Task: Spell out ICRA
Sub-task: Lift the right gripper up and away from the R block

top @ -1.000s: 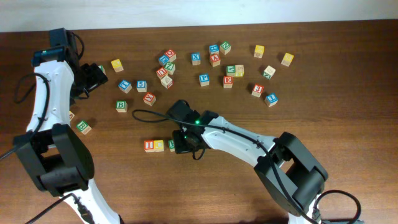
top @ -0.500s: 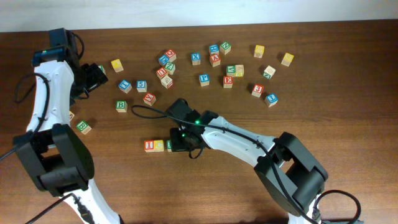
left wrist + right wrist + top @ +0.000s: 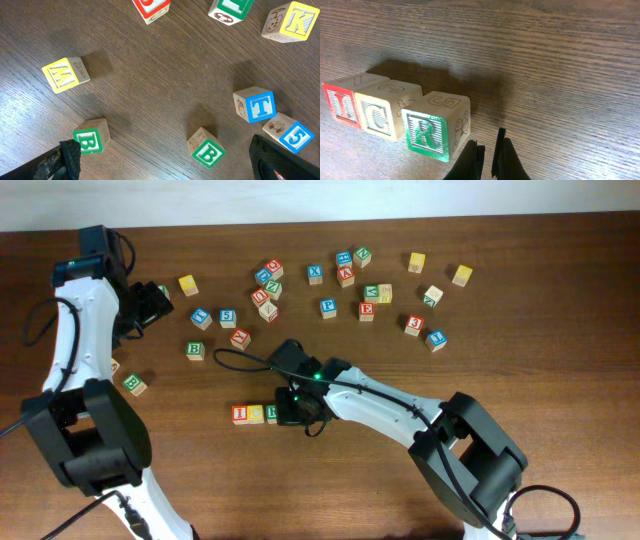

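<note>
Row of three on the table (image 3: 560, 360), front of centre: red I cube (image 3: 340, 106) touching the yellow-faced C cube (image 3: 380, 114), that one a small gap short of the green R cube (image 3: 427, 131), printed faces all turned one way, edges close enough to read as one line. Right of the R cube's free edge, bare wood with room for one more cube. Just beside that edge, the right gripper (image 3: 487, 155), fingers pressed together on nothing, tips low over the wood; contact with the R cube not clear. From overhead, that arm lying just by the row's right end and leaving most of the R cube in view. Farther back, in the scatter along the table's far side, the likely A cube (image 3: 346, 276), red-lettered (print too small to be certain), with neighbours close on several sides. Between scatter and row, a wide strip of open wood. At far left, the left gripper (image 3: 150, 302), fingers spread wide and holding nothing, over a yellow W cube (image 3: 65, 74), one green B cube (image 3: 91, 136), a second B cube (image 3: 206, 148), and a blue T cube (image 3: 255, 105) just beside a blue 5 cube (image 3: 290, 132), the rest well apart
</note>
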